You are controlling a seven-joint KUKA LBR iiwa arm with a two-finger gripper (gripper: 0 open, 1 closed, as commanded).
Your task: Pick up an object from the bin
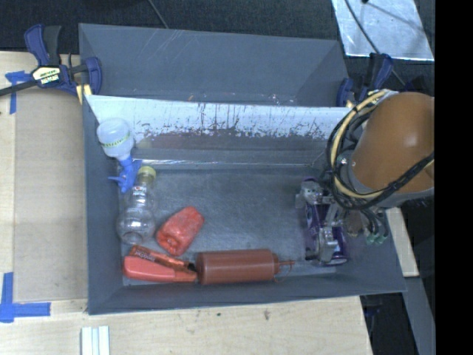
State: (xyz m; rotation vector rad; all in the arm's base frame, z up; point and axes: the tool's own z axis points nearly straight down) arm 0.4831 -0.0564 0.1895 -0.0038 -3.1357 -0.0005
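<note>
My gripper (316, 211) is low in the bin's right part, close to the right wall. Right at its tip is a small purple and blue thing (330, 242), partly hidden by the gripper, so I cannot tell whether it is gripped. A brown cylinder (235, 266) lies along the front wall, its thin right end reaching toward the gripper.
At the left lie an orange-red tool (150, 267), a red crumpled thing (179, 229), a clear plastic bottle (136, 211), and a white spray bottle with a blue head. The arm's orange dome and cables hang over the bin's right rim.
</note>
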